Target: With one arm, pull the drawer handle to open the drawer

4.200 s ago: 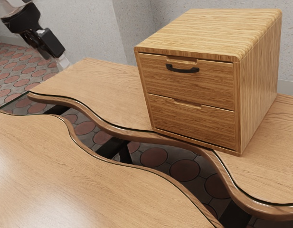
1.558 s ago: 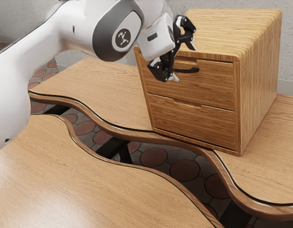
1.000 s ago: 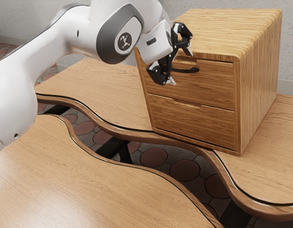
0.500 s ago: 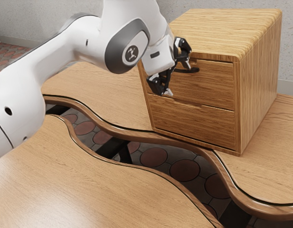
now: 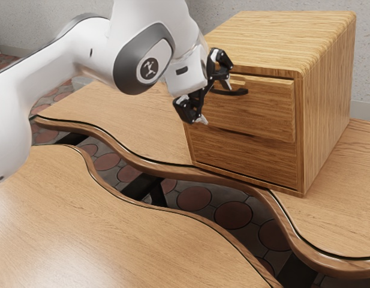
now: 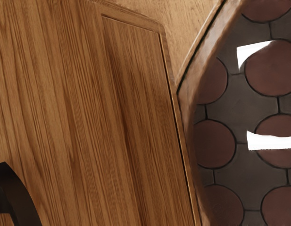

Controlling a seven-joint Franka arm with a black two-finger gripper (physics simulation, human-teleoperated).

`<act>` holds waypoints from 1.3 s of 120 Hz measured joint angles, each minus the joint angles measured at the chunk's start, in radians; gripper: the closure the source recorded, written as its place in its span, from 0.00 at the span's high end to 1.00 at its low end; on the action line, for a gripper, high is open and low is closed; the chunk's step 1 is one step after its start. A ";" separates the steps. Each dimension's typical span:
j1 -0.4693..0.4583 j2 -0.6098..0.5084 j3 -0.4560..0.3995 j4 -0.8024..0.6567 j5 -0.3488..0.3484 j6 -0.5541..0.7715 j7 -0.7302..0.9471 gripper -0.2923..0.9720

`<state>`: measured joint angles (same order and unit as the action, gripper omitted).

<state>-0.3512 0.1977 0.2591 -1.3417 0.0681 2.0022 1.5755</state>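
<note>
The wooden cabinet (image 5: 304, 78) stands on the far table with two drawers. Its top drawer (image 5: 256, 108) juts a little out of the cabinet front, casting a shadow on the lower drawer (image 5: 250, 156). The black handle (image 5: 234, 92) on the top drawer has its end nearest the arm between my gripper's (image 5: 211, 91) fingers. One finger (image 5: 222, 62) is above the handle and one below, standing wide apart, so the gripper is open. In the wrist view the handle (image 6: 8, 195) is a dark curve close to the hand, against the wood drawer front (image 6: 79, 117).
The cabinet sits on a curved wooden table (image 5: 125, 114). A second curved table (image 5: 83, 234) lies nearer the camera. A gap between them shows the tiled floor (image 5: 226, 210). My white arm (image 5: 65, 78) crosses above the far table from the exterior view's left.
The top drawer has slid out of the cabinet toward the exterior view's left. My hand moved the same way with the handle between its fingers, after coming in from the upper left.
</note>
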 joint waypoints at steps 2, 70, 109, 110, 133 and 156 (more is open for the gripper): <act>0.000 -0.001 0.000 0.003 0.000 0.000 0.000 0.76; 0.031 0.055 -0.018 0.039 0.004 0.010 -0.014 0.78; 0.141 0.033 -0.125 0.003 0.030 0.018 -0.017 0.77; 0.140 0.032 -0.125 0.000 0.031 0.018 -0.017 0.78; 0.131 -0.014 -0.129 -0.065 0.049 0.020 -0.018 0.76; 0.128 -0.112 -0.129 -0.186 0.075 0.023 -0.019 0.75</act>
<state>-0.2234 0.0860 0.1296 -1.5277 0.1435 2.0256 1.5564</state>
